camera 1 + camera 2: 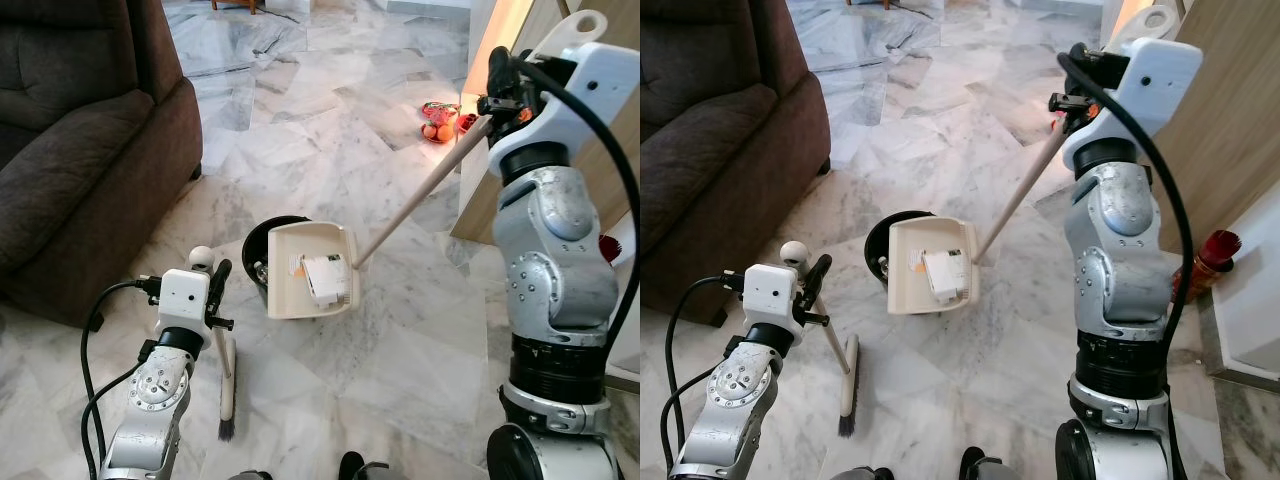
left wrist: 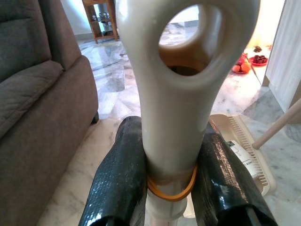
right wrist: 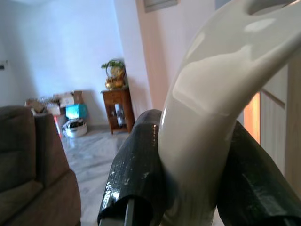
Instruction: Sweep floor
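- Closest to me, my left gripper (image 2: 171,183) is clamped on the cream plastic handle of a short broom (image 1: 226,375), both black fingers (image 2: 120,179) pressed against the shaft just above an orange rubber band (image 2: 171,192).
- Its dark bristle head rests on the white marble floor (image 1: 330,130), just left of a cream plastic dustpan (image 1: 310,270).
- My right gripper (image 1: 497,97) is closed around the top of the dustpan's long pale pole, raised high at my right.
- That dustpan is tilted over a black round bin (image 1: 268,245), with a white carton (image 1: 325,280) lying in it; the carton's print is too small to read.
- Brown fabric sofa (image 1: 80,150) stands at my left.
- Red dish of fruit (image 1: 438,122) sits on the floor farther ahead.
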{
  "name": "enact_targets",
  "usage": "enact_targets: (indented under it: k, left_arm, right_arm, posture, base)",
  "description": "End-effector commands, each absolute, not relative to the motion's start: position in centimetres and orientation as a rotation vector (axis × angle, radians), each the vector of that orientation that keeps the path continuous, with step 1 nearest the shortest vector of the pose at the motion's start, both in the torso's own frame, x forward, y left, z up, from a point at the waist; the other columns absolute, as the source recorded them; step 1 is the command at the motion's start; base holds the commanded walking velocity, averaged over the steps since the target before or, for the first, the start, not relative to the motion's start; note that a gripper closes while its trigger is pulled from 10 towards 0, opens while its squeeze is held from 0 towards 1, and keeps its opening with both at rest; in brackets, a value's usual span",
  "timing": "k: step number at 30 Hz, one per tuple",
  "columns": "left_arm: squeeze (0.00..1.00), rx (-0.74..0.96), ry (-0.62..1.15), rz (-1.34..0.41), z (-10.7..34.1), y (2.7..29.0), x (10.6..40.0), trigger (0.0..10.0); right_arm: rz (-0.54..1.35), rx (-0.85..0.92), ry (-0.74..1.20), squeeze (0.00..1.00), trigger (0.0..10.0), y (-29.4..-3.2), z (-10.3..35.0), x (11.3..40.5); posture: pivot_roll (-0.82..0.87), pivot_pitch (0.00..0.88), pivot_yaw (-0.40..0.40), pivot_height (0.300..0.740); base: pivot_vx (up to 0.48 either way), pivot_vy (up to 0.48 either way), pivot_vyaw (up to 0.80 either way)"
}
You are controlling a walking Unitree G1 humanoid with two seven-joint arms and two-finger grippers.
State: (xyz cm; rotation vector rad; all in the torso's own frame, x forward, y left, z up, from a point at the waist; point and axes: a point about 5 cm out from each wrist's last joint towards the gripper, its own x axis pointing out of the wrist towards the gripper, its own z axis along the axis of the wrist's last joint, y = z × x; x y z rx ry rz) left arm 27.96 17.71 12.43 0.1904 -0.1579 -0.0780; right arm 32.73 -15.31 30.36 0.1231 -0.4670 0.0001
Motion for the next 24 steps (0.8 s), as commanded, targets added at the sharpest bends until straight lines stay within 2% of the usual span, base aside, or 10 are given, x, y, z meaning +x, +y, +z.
enact_targets:
  k: [1,3,24]
  left_arm:
    - [0.0,0.216,-0.197,-0.066,13.1,18.0,27.9,10.0]
    - [0.0,0.221,-0.198,-0.06,13.1,18.1,27.9,10.0]
    - [0.0,0.222,-0.201,-0.053,13.1,18.1,27.9,10.0]
  right_arm:
    - [0.035,0.139,-0.519,0.0,10.0,-14.4,30.7,32.0]
    - [0.053,0.162,-0.487,0.0,10.0,-13.4,29.7,32.1]
    - [0.103,0.193,-0.524,0.0,10.0,-12.4,30.1,31.7]
  posture:
    - [0.14,0.178,-0.003,0.74]
    - [0.14,0.179,-0.005,0.74]
    - [0.15,0.174,-0.006,0.74]
  base:
    - [0.0,0.0,0.0]
    - [0.139,0.0,0.0]
    - [0.328,0.0,0.0]
